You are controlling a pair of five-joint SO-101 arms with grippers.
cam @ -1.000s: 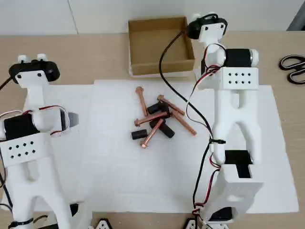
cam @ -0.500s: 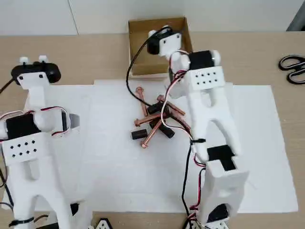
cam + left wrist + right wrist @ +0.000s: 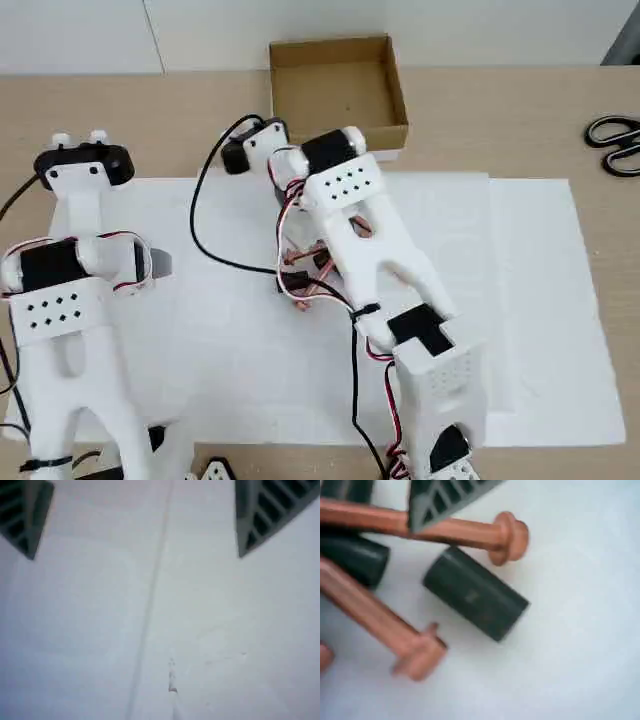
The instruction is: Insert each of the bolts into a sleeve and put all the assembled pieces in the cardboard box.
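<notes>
Wooden surface [image 3: 150, 110], white foam sheet [image 3: 230, 350]. Mid-sheet, bolt [image 3: 460, 530] and sleeve [image 3: 475, 600]: probably rigid, light, roll-prone; grip sleeve mid-length. Wide open, empty: left end effector [image 3: 136, 554]. Opening of right end effector [image 3: 427, 517]: cannot tell.

White foam sheet [image 3: 545, 300] lying flat on the tan wooden table [image 3: 160, 110]. Black-handled scissors [image 3: 614, 143] rest on the table just beyond the sheet's far right corner, not touching it.
</notes>
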